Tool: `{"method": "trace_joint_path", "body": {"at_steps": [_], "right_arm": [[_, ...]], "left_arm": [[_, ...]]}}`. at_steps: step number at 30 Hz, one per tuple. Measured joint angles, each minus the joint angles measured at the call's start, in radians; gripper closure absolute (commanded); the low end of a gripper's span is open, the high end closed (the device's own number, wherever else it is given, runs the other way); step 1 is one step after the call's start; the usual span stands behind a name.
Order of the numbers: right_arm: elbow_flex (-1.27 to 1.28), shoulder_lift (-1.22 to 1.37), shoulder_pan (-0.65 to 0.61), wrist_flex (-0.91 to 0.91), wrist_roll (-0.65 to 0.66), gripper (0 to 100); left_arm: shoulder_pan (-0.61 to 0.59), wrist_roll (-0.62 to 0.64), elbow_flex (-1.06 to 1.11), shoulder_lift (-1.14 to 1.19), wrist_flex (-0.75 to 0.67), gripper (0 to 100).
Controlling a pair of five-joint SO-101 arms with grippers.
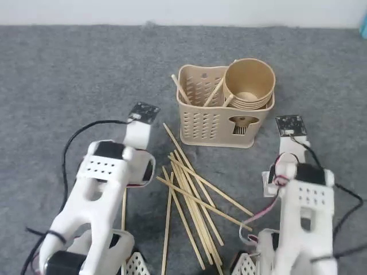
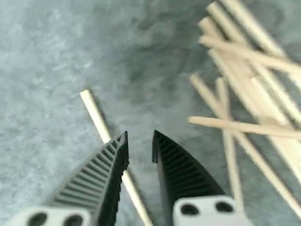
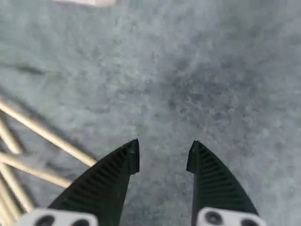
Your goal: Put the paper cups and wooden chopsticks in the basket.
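Here, single chopstick (image 2: pixel 95 115) beneath left end effector (image 2: pixel 140 134), chopstick pile (image 2: pixel 245 53) nearby.

White arms (image 1: pixel 94 195), housings dotted with holes, trailing black cables (image 1: pixel 65 154), black ribbed tapering fingers (image 2: pixel 106 174), white mounts (image 2: pixel 202 212) with dark screw holes behind the fingers, possibly red wiring (image 1: pixel 280 180).

1 basket (image 1: pixel 212 123), 1 paper-cup stack (image 1: pixel 249 80), approx 3 chopsticks (image 1: pixel 180 89) in basket, approx 10 loose chopsticks (image 1: pixel 195 195)
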Motion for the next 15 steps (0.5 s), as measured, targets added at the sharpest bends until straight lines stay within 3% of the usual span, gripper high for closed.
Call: {"method": "trace_joint_path", "body": {"at_steps": [5, 10, 15], "right_arm": [[0.025, 0.305, 0.0, -0.238, -0.046, 83.0], [-0.06, 0.465, -0.002, -0.196, -0.031, 83.0], [-0.077, 0.486, 0.0, -0.186, -0.011, 83.0]], "left_arm": [[0.135, 0.109, -0.028, 0.0, 0.037, 78], [0.219, 0.318, -0.029, 0.0, 0.005, 76], [0.27, 0.494, 0.041, 0.0, -0.118, 76]]}}
